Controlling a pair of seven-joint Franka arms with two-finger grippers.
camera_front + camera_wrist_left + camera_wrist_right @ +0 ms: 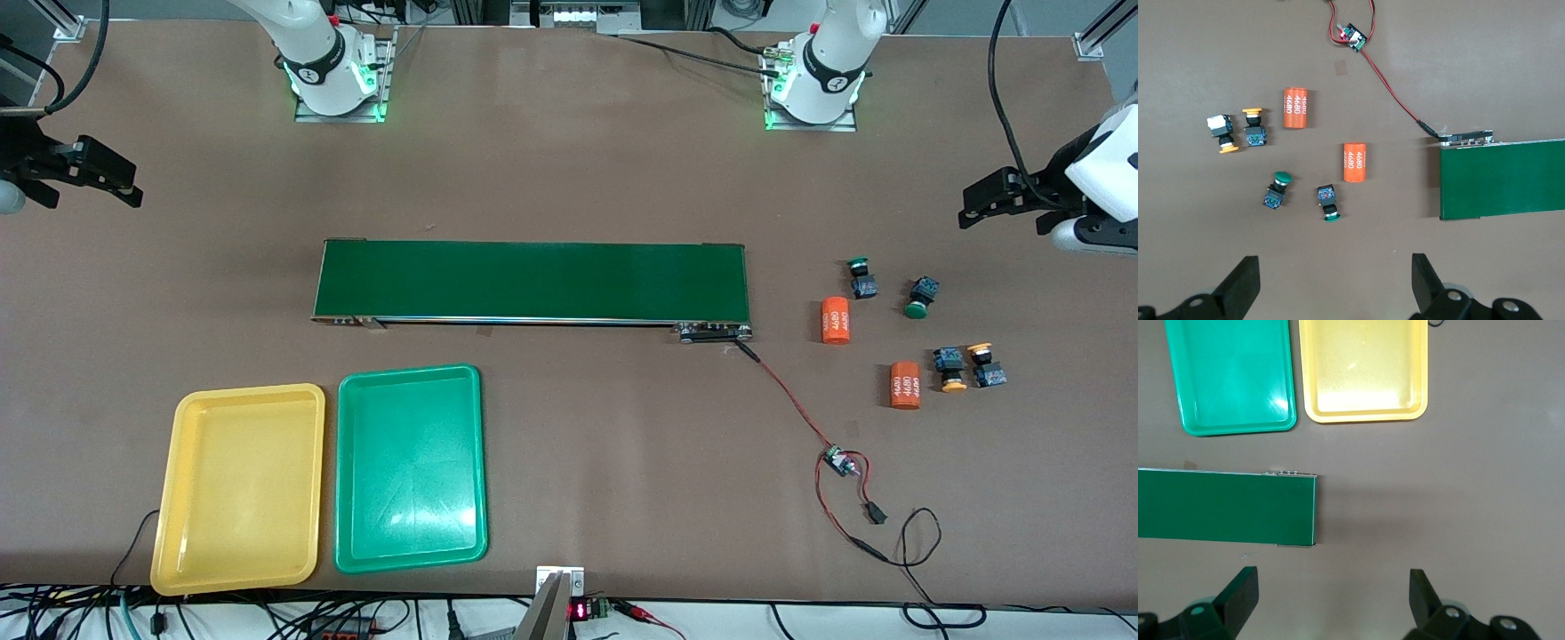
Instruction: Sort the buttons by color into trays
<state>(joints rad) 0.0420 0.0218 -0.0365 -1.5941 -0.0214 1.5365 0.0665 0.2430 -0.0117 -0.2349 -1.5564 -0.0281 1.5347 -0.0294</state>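
Two buttons point(914, 298) wear green caps, two yellow-orange; trays are yellow point(240, 487) and green point(411, 468); belt point(532, 281) dark green; bench point(569, 178) brown.

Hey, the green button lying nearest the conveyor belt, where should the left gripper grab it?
Grip the green button across its black-and-blue body, coming straight down with the open left gripper. It lies on its side, so the body offers flatter faces than the round cap.

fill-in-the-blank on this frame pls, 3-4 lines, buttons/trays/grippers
1. The number of buttons lying in the green tray is ____.
2. The yellow tray lies beside the green tray, toward the ____ arm's end of the table.
3. The two orange cylinders are marked ____.
4. Both the left gripper and the right gripper are ____.

Missing words: zero; right; 4680; open
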